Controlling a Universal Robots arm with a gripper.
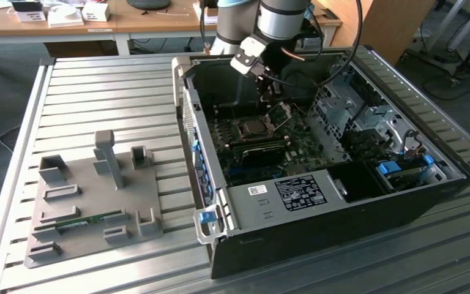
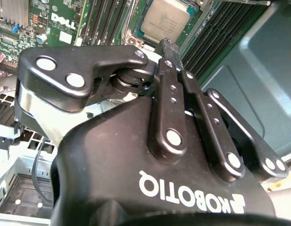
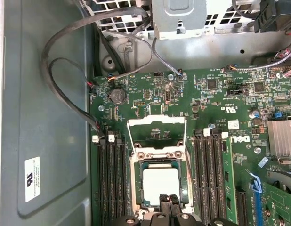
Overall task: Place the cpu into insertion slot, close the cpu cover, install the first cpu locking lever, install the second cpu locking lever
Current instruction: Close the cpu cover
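arm [image 1: 280, 18] angled down into case [image 1: 341, 226], end effector [image 3: 169, 200] pinched together above seated cpu [image 3: 159, 183], cpu cover [image 3: 156, 121] open

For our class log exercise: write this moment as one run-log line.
cpu: in insertion slot | cpu cover: open | tool: shut, over cpu

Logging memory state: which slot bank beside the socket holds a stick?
The bank nearer the finned heatsink; a green stick stands in its outer slot.

Print shows on the hand [image 2: 166, 46], motherboard [image 3: 216, 101] and a white sticker [image 3: 32, 179].
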